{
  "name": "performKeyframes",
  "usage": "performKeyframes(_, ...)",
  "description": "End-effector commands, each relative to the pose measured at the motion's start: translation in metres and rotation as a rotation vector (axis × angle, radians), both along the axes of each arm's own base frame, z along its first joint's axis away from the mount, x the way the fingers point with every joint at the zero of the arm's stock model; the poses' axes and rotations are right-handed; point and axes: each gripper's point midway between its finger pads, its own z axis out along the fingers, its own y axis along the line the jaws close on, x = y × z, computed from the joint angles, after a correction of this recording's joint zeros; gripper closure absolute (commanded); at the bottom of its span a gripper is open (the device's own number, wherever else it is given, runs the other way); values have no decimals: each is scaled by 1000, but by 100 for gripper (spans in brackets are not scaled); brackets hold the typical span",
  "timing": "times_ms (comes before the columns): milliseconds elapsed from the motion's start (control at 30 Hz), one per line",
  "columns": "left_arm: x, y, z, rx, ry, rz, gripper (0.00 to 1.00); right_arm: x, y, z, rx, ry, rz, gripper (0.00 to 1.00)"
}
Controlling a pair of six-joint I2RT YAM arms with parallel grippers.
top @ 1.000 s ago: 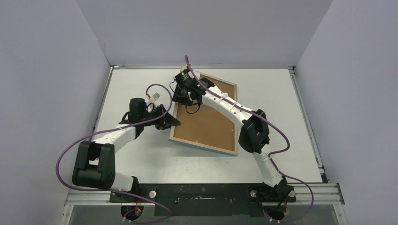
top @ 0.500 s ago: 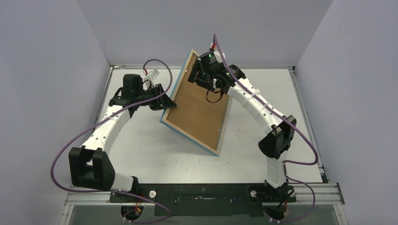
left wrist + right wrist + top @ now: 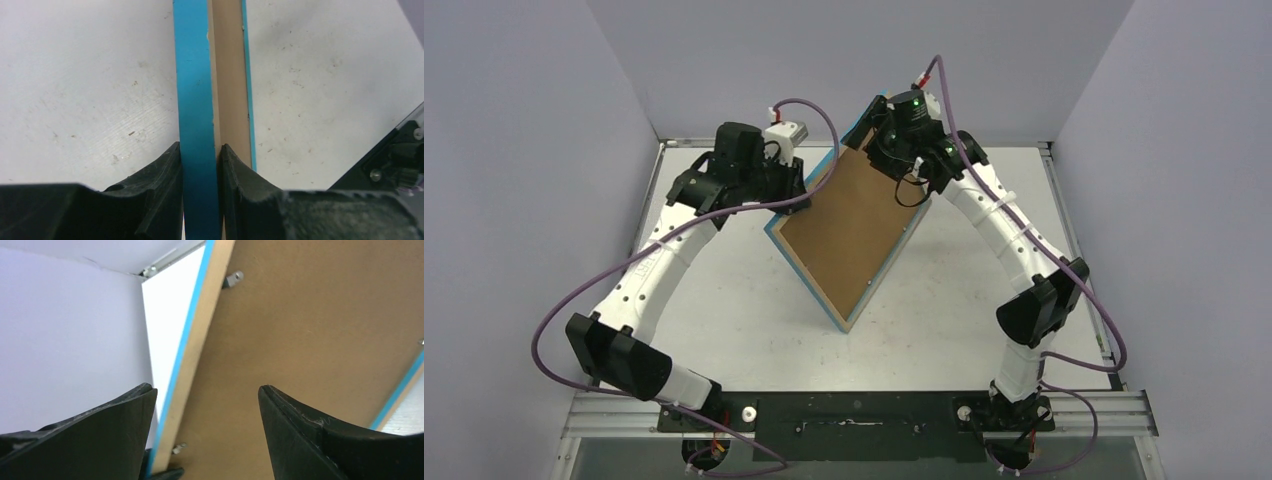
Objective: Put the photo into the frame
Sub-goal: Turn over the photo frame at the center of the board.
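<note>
Left wrist view is showing the left tool (image 3: 200, 148) pinching the frame (image 3: 195, 75) by its blue rim, tilted over the surface (image 3: 75, 75). The right tool (image 3: 205, 390) is gaping beside its back, empty (photo unseen). Left alone is carrying it, so firm pinching matters.

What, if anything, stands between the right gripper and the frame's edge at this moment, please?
Nothing visible does. The right gripper has its jaws open astride the edge of the frame, one finger over the brown backing board, with no other object between them. The left gripper is shut on the same edge.
</note>
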Motion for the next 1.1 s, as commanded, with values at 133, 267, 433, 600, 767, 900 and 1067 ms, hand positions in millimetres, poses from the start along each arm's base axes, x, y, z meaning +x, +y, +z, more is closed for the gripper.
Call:
performKeyframes(133, -5, -33, 25, 319, -270, -129, 100, -3, -35, 42, 130, 41, -110, 24)
performKeyframes(267, -10, -50, 36, 383, -347, -165, 100, -14, -62, 29, 79, 163, -125, 23)
performKeyframes(433, -21, -61, 51, 355, -389, -228, 100, -51, -85, 23, 35, 304, -92, 27)
performKeyframes(600, -36, -72, 63, 305, -417, -294, 100, -94, -98, 10, -3, 436, -65, 28)
performKeyframes(767, -57, -84, 68, 264, -440, -368, 100, -104, -106, 10, -7, 455, -74, 28)
performKeyframes(900, -70, -90, 63, 256, -425, -407, 100, -96, -100, 27, 68, 403, -52, 27)
performKeyframes(1067, -77, -96, 62, 256, -421, -415, 100, -103, -101, 22, 74, 435, -53, 27)
